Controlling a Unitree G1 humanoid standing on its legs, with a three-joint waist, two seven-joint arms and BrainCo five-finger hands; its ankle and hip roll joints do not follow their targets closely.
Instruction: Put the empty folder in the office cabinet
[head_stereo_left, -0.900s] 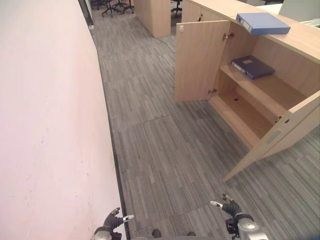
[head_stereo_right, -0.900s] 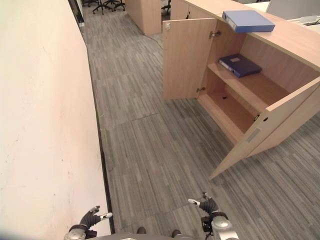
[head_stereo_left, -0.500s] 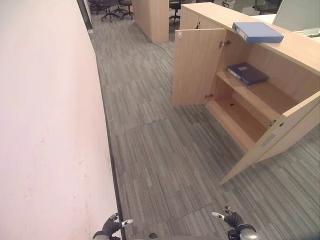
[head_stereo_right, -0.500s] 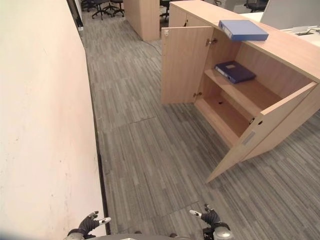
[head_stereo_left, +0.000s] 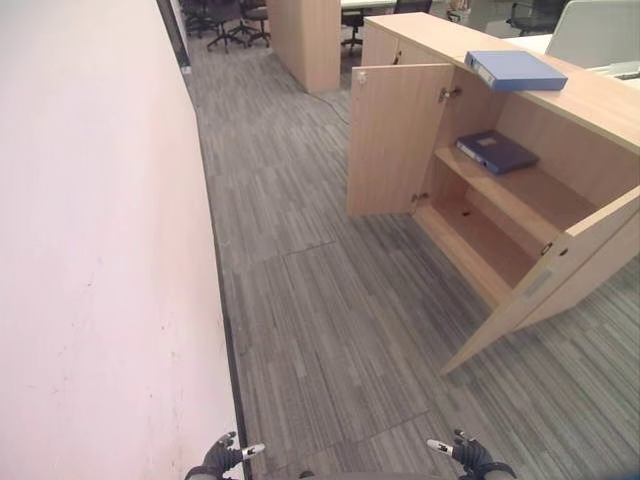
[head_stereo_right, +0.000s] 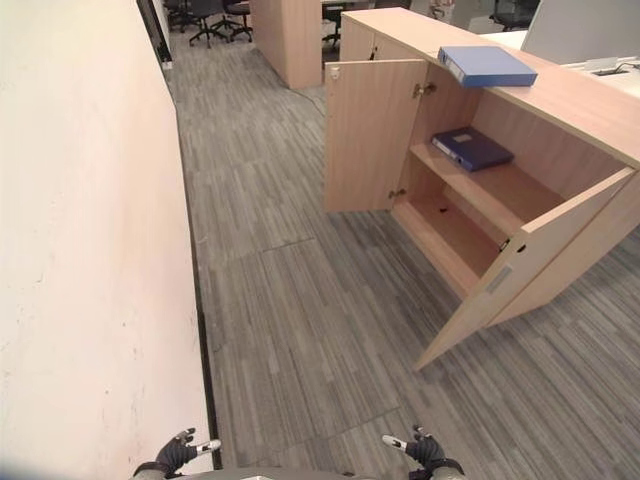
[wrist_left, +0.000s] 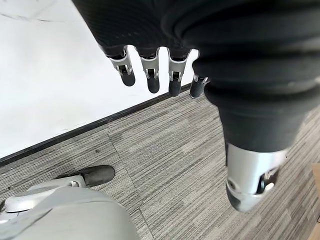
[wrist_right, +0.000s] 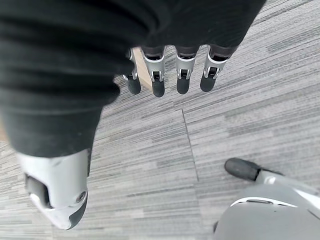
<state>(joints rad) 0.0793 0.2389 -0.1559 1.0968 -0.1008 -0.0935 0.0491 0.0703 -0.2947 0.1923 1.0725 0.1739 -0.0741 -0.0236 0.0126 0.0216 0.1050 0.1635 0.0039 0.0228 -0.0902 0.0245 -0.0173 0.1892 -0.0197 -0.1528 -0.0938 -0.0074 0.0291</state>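
Observation:
A light blue folder (head_stereo_left: 515, 70) lies flat on top of the wooden office cabinet (head_stereo_left: 600, 100). A dark blue folder (head_stereo_left: 497, 152) lies on the upper shelf inside, and both cabinet doors stand open. My left hand (head_stereo_left: 222, 458) hangs low by the wall, far from the cabinet. My right hand (head_stereo_left: 468, 455) hangs at the bottom of the view over the carpet. In the wrist views the left hand's fingers (wrist_left: 150, 75) and the right hand's fingers (wrist_right: 181, 75) hang straight, and both hands hold nothing.
A pale wall (head_stereo_left: 90, 250) runs along my left. The far cabinet door (head_stereo_left: 395, 140) and the near door (head_stereo_left: 560, 275) jut out over the grey carpet (head_stereo_left: 320, 300). Office chairs (head_stereo_left: 225, 15) and a wooden unit (head_stereo_left: 305, 35) stand at the far end.
The whole picture has shifted, so the camera moved. Both hands now show lower, at the bottom edge. The folders and doors have stayed put.

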